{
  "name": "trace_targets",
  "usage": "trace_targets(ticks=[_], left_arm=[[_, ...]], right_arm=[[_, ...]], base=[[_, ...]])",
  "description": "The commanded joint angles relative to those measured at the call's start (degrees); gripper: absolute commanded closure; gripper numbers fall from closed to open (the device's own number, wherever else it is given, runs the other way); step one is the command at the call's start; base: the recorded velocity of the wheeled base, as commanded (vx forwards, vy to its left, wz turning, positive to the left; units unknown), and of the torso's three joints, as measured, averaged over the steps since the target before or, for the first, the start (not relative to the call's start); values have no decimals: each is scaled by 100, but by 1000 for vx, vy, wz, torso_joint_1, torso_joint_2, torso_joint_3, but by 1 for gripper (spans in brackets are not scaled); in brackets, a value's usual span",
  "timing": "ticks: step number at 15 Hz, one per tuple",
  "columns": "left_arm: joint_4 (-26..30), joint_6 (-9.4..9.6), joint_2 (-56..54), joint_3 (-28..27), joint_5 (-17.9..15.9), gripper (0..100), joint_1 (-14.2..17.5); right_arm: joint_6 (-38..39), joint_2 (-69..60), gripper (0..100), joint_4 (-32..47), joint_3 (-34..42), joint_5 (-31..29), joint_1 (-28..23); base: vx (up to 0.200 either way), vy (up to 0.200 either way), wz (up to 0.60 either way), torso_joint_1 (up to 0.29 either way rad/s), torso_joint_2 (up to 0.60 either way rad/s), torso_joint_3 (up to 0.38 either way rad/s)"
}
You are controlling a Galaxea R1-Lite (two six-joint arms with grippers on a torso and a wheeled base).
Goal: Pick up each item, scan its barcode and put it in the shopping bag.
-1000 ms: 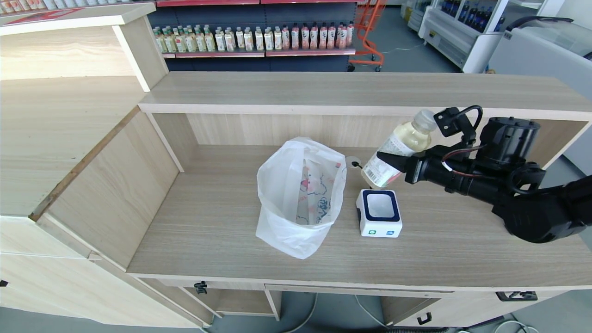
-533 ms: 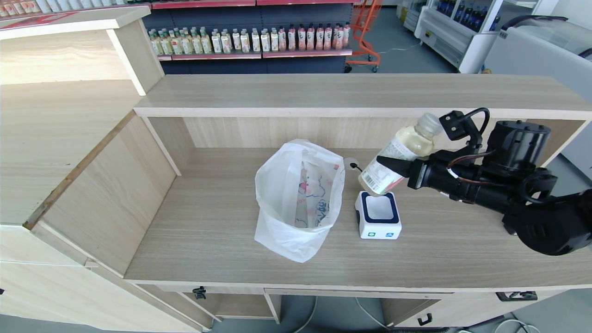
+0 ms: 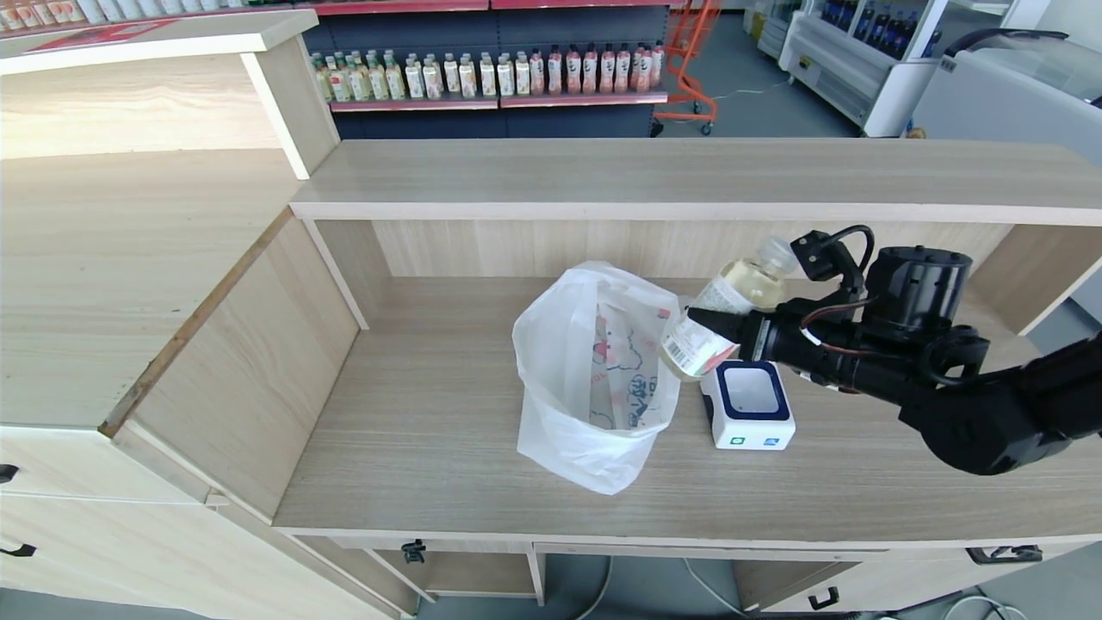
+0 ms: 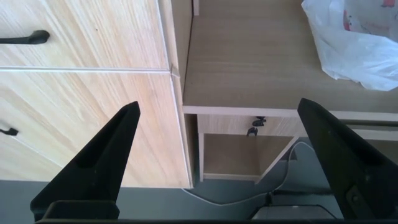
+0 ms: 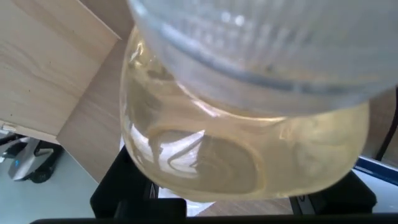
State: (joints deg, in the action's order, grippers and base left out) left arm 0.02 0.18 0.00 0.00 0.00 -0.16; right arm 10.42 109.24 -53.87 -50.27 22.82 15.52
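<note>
A clear bottle point(image 3: 721, 310) of pale yellow drink with a white label hangs tilted in the air, base down toward the bag and cap up and to the right. My right gripper point(image 3: 711, 331) is shut on its middle. The bottle's base sits at the right rim of the white plastic shopping bag point(image 3: 560, 379), just left of the white barcode scanner point(image 3: 749, 405) with its dark-framed window. The bag's own print shows inside the bag. Seen from the right wrist, the bottle point(image 5: 249, 124) is close up. My left gripper point(image 4: 217, 162) hangs open beside the counter's front, holding nothing.
The wooden counter point(image 3: 430, 448) has a raised back shelf point(image 3: 689, 172) and a side wall point(image 3: 250, 344) on the left. Drawers with black handles point(image 4: 25, 38) lie below its front edge. Store shelves of bottles point(image 3: 491, 73) stand far behind.
The head camera has shifted, moving the whole scene to the right. Relative to the scanner, my right gripper has carried the bottle left and down, from above the scanner to the bag's rim.
</note>
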Motion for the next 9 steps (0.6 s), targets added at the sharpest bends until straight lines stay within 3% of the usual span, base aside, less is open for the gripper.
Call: trace_targets(ticks=[1, 9], left_arm=[[-2, -1, 9, 0, 0, 0, 7], [-2, -1, 9, 0, 0, 0, 7]], right_arm=[[-23, 458, 100, 26, -202, -129, 144], [-990, 1680, 100, 17, -1353, -806, 900]], base=[[0, 0, 0, 0, 0, 0], [0, 0, 0, 0, 0, 0]])
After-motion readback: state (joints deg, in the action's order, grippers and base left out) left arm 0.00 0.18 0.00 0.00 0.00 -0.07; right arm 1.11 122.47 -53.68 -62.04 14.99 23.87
